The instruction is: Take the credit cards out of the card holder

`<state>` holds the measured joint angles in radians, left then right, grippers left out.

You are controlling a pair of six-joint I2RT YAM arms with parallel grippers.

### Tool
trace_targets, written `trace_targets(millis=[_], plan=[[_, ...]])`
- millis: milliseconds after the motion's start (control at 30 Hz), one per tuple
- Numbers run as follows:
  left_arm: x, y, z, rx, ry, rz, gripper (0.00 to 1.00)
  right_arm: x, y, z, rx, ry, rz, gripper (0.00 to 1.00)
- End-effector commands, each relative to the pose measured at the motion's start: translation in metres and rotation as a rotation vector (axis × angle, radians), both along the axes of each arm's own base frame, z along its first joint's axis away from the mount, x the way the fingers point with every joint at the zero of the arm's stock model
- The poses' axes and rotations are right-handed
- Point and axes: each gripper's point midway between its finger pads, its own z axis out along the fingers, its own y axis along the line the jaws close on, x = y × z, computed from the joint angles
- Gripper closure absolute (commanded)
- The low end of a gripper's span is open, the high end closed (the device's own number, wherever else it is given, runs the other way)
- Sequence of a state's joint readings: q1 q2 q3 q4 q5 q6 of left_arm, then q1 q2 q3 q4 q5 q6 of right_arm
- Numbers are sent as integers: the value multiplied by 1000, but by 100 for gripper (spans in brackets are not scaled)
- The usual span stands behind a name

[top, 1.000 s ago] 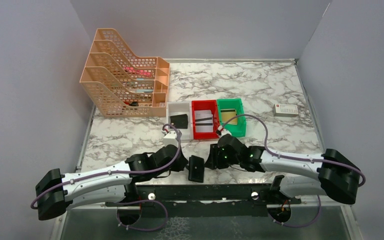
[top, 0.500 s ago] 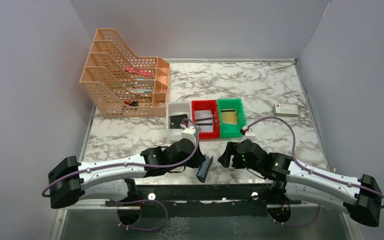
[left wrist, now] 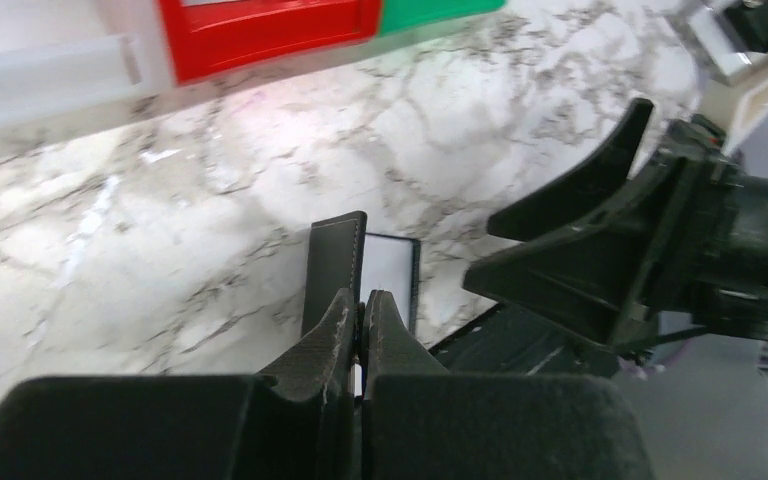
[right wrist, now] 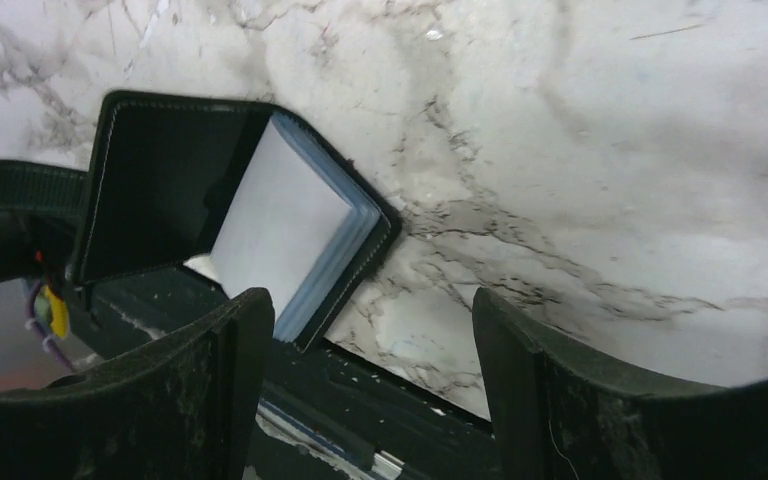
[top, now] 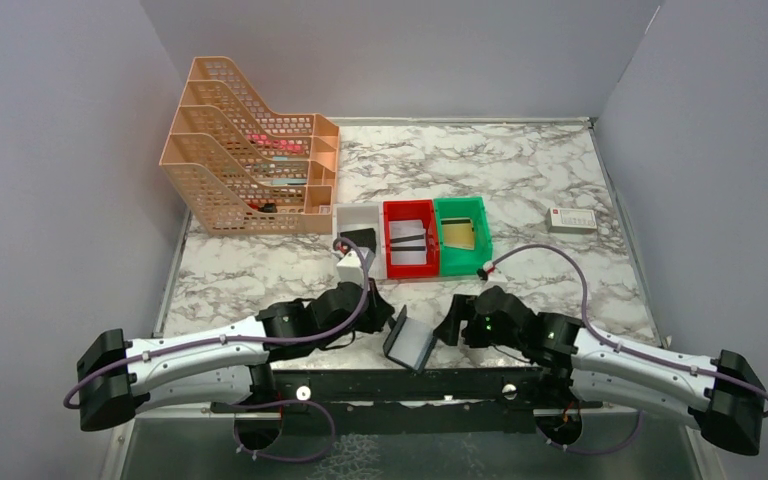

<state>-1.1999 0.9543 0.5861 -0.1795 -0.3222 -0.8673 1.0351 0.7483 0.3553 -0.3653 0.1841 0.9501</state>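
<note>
Holder [top: 412,344] sits open at the table's [top: 520,180] near edge, your left gripper [left wrist: 362,300] clamped on its cover, your right gripper [top: 449,327] spread just beside it, bins [top: 387,243] well apart behind.

Black card holder [top: 409,343]; grey-veined white marble table [top: 540,170]

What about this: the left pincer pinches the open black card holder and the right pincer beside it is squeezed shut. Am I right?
Not quite. The right pincer is open, fingers spread wide; the right wrist view shows it. The left pincer does pinch the open black card holder beside it.
</note>
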Motion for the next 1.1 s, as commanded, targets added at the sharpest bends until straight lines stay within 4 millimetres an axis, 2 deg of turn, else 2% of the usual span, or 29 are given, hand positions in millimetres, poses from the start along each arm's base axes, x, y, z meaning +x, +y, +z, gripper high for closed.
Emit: trace_targets(millis=[0, 67, 200, 333, 533, 700, 833, 933, 1067], plan=[[5, 36, -24, 55, 18, 137, 100, -19, 31, -4, 106, 75, 131, 24], [5, 45, -32, 72, 29, 162, 100, -26, 44, -6, 147, 111, 182, 30], [1, 61, -59, 134, 70, 202, 100, -34, 67, -5, 195, 153, 275, 35], [-3, 76, -80, 180, 109, 249, 100, -36, 81, -5, 175, 180, 339, 41], [-4, 103, -93, 257, 131, 335, 100, -34, 89, -7, 155, 198, 357, 43], [-6, 114, -100, 286, 147, 366, 100, -26, 88, -5, 127, 186, 320, 45], [-6, 114, -100, 285, 146, 366, 100, -25, 99, 19, 168, 123, 398, 45], [-4, 111, -93, 280, 127, 348, 100, -14, 99, 34, 121, 28, 434, 41], [-4, 108, -85, 256, 111, 326, 100, 9, 86, 42, 8, -126, 429, 33]])
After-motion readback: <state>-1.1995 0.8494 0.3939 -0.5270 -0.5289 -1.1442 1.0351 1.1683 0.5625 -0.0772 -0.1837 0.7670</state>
